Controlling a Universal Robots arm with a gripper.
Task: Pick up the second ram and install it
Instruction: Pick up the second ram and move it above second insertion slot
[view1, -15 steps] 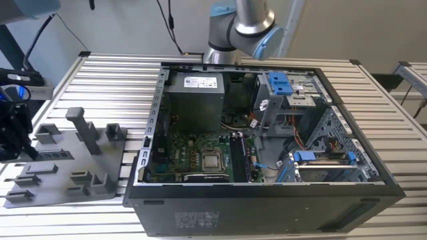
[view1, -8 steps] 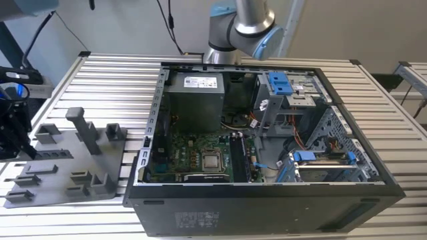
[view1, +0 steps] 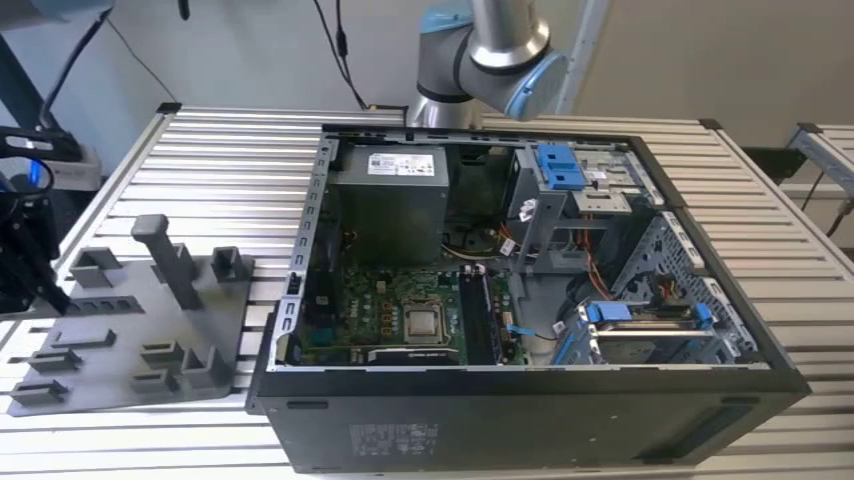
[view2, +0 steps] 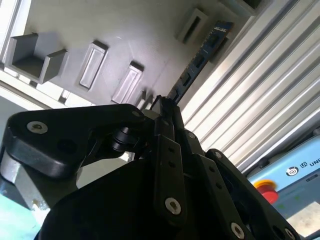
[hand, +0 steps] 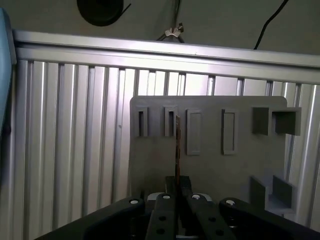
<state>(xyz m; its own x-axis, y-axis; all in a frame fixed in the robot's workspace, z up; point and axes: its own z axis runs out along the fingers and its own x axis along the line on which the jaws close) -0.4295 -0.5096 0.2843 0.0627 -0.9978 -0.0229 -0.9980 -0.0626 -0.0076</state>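
Second ram (view2: 200, 60): dark blue-green board, darker chips in a row
Gripper (hand: 177, 184): black, silver screw heads
Fixture plate (view1: 120, 340): plain matte grey
Counter (view1: 227, 150): silver, ribbed in parallel slats
Computer case (view1: 534, 425): black shell, grey metal inside
Motherboard (view1: 380, 315): green
Drive latches (view1: 561, 165): bright blue
Arm (view1: 494, 40): silver, light-blue joint cap
Button (view2: 264, 187): red, on a pale blue housing

Slatted table (view1: 214, 130) with grey fixture plate (view1: 114, 345) and open computer case (view1: 534, 425)
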